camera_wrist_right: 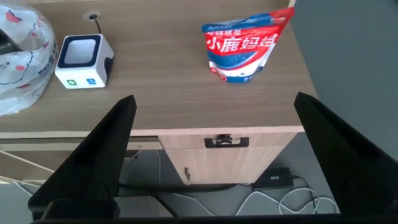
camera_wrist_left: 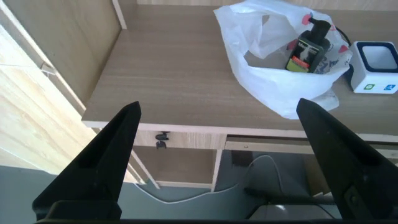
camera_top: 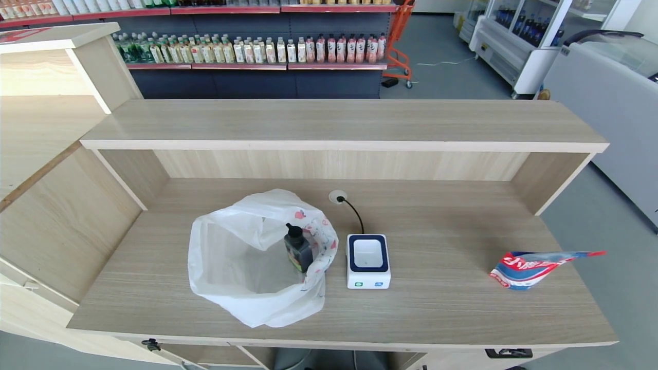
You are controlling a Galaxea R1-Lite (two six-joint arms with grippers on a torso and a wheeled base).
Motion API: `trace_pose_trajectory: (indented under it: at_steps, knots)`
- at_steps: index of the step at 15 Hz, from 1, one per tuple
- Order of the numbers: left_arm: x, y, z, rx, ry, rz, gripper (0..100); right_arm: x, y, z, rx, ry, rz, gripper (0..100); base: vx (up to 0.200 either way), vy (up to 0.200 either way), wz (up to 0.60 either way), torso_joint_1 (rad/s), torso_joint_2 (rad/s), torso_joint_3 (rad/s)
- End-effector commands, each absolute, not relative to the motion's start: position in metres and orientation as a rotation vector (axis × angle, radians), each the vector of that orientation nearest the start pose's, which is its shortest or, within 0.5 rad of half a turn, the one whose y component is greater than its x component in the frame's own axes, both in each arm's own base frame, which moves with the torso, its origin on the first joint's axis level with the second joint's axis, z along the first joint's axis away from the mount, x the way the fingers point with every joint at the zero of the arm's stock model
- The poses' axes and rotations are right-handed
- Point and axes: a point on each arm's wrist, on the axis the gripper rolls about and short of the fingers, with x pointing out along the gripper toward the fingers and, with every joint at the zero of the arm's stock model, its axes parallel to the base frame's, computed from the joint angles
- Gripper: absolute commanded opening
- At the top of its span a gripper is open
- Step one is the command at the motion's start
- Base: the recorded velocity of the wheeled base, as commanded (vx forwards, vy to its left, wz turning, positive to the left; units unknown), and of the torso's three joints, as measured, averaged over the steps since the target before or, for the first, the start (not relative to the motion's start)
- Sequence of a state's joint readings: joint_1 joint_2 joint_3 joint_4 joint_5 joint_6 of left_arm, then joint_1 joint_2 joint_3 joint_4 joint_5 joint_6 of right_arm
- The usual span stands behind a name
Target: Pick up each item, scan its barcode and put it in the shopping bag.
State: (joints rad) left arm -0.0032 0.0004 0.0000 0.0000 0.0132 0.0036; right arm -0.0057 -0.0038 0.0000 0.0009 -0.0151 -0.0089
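Wrist views reveal left gripper (camera_wrist_left: 219, 109) and right gripper (camera_wrist_right: 216, 102) spread wide

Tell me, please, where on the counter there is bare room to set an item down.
The widest bare stretch of the counter lies between the scanner and the pouch. Another runs along the back, right of the cable. A narrower patch lies left of the bag. It is crowded where bag and scanner stand close together.

Wide counter (camera_top: 442, 257) gap between scanner (camera_top: 368, 261) and pouch (camera_top: 532, 268); bag (camera_top: 231, 288) just beside scanner; shelf (camera_top: 339, 123) overhangs rear.
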Motion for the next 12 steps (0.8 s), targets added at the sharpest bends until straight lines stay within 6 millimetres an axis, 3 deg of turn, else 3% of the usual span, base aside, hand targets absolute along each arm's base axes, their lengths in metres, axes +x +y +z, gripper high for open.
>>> trace_pose_trajectory:
  at_steps: [1, 6, 7, 8, 9, 10, 11, 12]
  knots:
    - [-0.023, 0.0, 0.075, 0.003, 0.0, 0.011, 100, -0.023, 0.0, 0.075, -0.011, 0.003, -0.021, 100, 0.0, -0.2, 0.0, 0.002, 0.01, 0.007]
    - [-0.023, 0.0, 0.075, 0.002, 0.0, 0.011, 100, -0.022, 0.0, 0.076, -0.02, 0.003, -0.02, 100, 0.0, -0.2, 0.0, 0.002, 0.0, 0.004]
    - [-0.023, 0.0, 0.075, 0.0, 0.0, 0.011, 100, -0.023, 0.0, 0.086, -0.018, -0.003, -0.005, 100, 0.0, 0.0, 0.0, 0.0, 0.0, 0.0]
    - [-0.023, 0.0, 0.075, 0.0, 0.0, 0.011, 100, -0.019, 0.001, 0.129, 0.0, 0.023, 0.032, 100, 0.0, 0.0, 0.0, 0.0, 0.0, 0.0]
    - [-0.023, 0.0, 0.075, 0.0, 0.0, 0.011, 100, 0.002, 0.001, 0.181, 0.106, 0.074, 0.036, 100, 0.0, 0.0, 0.0, 0.0, 0.0, 0.0]
    - [-0.023, 0.0, 0.075, 0.0, 0.0, 0.011, 100, 0.032, 0.001, 0.229, 0.244, 0.105, 0.013, 100, 0.0, 0.0, 0.0, 0.0, 0.0, 0.0]
    - [-0.023, 0.0, 0.075, -0.002, 0.0, 0.011, 100, 0.072, -0.002, 0.259, 0.378, 0.161, -0.07, 100, 0.0, 0.0, 0.0, 0.0, 0.0, 0.0]
    - [-0.023, 0.0, 0.075, -0.002, 0.0, 0.011, 100, 0.119, -0.011, 0.273, 0.525, 0.231, -0.222, 100, 0.0, 0.0, 0.0, 0.0, 0.0, 0.0]
